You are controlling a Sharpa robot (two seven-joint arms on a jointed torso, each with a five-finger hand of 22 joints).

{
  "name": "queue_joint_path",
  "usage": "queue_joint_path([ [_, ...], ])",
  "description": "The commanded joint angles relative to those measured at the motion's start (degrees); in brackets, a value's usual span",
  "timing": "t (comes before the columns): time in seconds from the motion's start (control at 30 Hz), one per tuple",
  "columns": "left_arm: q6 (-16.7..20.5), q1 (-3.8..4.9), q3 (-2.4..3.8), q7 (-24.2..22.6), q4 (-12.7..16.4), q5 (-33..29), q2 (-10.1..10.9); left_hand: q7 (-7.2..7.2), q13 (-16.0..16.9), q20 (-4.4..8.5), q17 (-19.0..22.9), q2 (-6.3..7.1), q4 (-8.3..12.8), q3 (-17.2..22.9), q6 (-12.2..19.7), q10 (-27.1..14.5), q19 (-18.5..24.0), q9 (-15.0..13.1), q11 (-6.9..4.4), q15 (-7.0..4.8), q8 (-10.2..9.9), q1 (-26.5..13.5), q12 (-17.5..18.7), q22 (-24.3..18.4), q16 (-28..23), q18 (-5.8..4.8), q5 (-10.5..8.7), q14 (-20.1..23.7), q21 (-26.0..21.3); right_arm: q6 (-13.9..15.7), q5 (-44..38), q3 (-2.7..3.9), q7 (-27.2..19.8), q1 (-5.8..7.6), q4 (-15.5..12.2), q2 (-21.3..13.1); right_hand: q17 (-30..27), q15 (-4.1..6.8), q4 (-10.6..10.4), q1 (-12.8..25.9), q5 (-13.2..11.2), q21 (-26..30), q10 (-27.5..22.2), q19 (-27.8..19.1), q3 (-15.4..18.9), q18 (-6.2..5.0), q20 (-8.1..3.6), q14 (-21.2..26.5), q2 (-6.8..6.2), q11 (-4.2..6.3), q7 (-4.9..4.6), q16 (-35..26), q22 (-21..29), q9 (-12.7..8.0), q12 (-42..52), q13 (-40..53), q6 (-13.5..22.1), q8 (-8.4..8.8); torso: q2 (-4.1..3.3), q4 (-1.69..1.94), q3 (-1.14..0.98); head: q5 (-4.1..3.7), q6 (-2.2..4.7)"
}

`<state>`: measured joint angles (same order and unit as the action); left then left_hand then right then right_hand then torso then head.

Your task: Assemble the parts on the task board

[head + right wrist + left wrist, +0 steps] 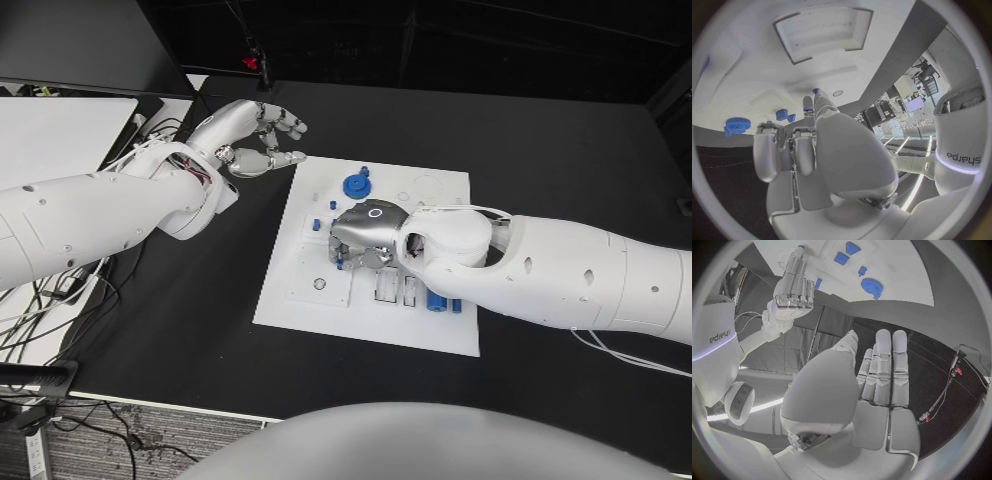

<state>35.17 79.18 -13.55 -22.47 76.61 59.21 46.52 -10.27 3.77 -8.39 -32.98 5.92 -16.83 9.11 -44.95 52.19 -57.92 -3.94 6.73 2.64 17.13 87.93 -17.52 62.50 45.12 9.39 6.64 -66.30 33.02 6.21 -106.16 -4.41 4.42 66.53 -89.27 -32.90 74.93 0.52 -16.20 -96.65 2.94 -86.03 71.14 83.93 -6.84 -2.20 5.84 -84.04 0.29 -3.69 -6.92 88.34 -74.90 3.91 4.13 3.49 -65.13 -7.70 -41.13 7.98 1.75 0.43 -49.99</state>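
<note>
- the black table (577,150) was the biggest thing i had in front of me, with the white task board (433,330) lying in the middle of it.
- my right hand (368,235) was down over the centre of the board, fingers curled toward its surface; from the right wrist view one fingertip (816,93) seemed to be on or just above a small blue piece, but i could not tell whether the hand held anything.
- my left hand (260,135) hovered over bare table just beside the board's far left corner, fingers loosely spread and holding nothing; the left wrist view showed them straight and side by side.
- the blue gear (356,185) sat on the far part of the board, just beyond my right hand.
- a small blue peg (366,171) stood right next to the gear.
- more blue parts (434,301) lay near the board's near edge, partly hidden under my right arm.
</note>
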Motion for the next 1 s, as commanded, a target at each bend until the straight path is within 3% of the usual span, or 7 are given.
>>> queue_joint_path([
  [0.03, -0.16, 0.09, 0.05, -0.64, -0.04, -0.29, -0.09, -0.16, -0.08, -0.03, 0.09, -0.50, 0.06, -0.05, 0.12, -0.26, -0.34, 0.08, 0.25, -0.10, -0.26, -0.25, -0.24, -0.04, -0.31, 1.00, 0.19, -0.18, -0.24, -0.18, 0.27, 0.02, 0.17, 0.09, -0.19, -0.11, 6.71, -0.49, 0.11, -0.46, 0.22, 0.35, 0.12, 2.61, -0.35, 0.72, 0.35, -4.40, 0.12, -0.36, -0.39, -0.34, -11.78, 0.11, -0.38, -0.05, -0.55, -0.11, -0.06, 0.09, -0.03, -0.10, -0.01],
  [0.5, -0.14, 0.08, 0.05, -0.56, -0.20, -0.29, -0.13, -0.16, -0.09, -0.03, 0.10, -0.51, 0.07, -0.06, 0.14, -0.27, -0.35, 0.09, 0.25, -0.10, -0.27, -0.25, -0.24, -0.05, -0.32, 1.00, 0.20, -0.19, -0.26, -1.06, 0.84, 0.02, 0.22, 0.08, 0.10, 0.06, 6.73, -0.61, 0.04, -0.20, 0.21, 0.42, -0.29, 2.58, -0.70, 0.70, 0.45, -4.39, -0.25, -0.51, -0.56, -0.35, -11.74, 0.05, -0.62, -0.08, -0.27, 0.28, -0.05, 0.10, 0.05, -0.37, -0.01],
  [0.7, -0.20, 0.08, 0.05, -0.54, -0.23, -0.29, -0.21, -0.16, -0.09, -0.03, 0.11, -0.55, 0.08, -0.04, 0.15, -0.29, -0.38, 0.09, 0.25, -0.10, -0.28, -0.22, -0.24, -0.06, -0.33, 1.01, 0.23, -0.21, -0.30, -1.01, 0.86, 0.02, 0.35, 0.08, 0.19, 0.09, 6.08, -1.60, -0.09, 0.79, 0.17, 0.84, -3.33, 2.28, -0.82, 0.60, 1.19, -4.27, -2.78, -1.68, -1.85, -0.55, -11.47, -0.20, -0.67, -0.08, 2.29, 2.22, -0.02, 0.11, 0.02, -0.30, -0.01],
  [0.83, -0.23, 0.07, 0.05, -0.54, -0.31, -0.29, -0.24, -0.16, -0.09, -0.03, 0.12, -0.59, 0.09, -0.02, 0.15, -0.29, -0.39, 0.09, 0.25, -0.10, -0.28, -0.19, -0.25, -0.07, -0.34, 1.01, 0.25, -0.22, -0.33, -0.90, 0.86, 0.02, -0.10, 0.08, 0.18, 0.12, 5.30, -1.93, -0.12, 1.69, 0.27, 1.16, -4.22, 2.05, -0.17, 0.50, 1.57, -4.12, -4.89, -1.96, -1.91, -0.77, -11.26, -0.16, -0.56, -0.04, 3.21, 2.91, -0.01, 0.08, -0.04, -0.20, -0.01],
  [1.0, -0.30, 0.07, 0.05, -0.53, -0.34, -0.29, -0.27, -0.16, -0.09, -0.03, 0.12, -0.59, 0.09, -0.02, 0.15, -0.29, -0.39, 0.09, 0.25, -0.10, -0.28, -0.19, -0.25, -0.07, -0.34, 1.01, 0.25, -0.22, -0.33, -0.05, 0.87, 0.02, -0.36, 0.08, 0.12, 0.14, 4.41, -2.26, -0.25, 3.41, 0.09, 1.69, -5.24, 1.67, 0.50, 0.33, 1.94, -3.94, -6.22, -2.41, -2.48, -1.04, -10.90, -0.16, -0.45, 0.00, 4.69, 3.78, -0.02, 0.11, 0.01, -0.28, -0.01],
])
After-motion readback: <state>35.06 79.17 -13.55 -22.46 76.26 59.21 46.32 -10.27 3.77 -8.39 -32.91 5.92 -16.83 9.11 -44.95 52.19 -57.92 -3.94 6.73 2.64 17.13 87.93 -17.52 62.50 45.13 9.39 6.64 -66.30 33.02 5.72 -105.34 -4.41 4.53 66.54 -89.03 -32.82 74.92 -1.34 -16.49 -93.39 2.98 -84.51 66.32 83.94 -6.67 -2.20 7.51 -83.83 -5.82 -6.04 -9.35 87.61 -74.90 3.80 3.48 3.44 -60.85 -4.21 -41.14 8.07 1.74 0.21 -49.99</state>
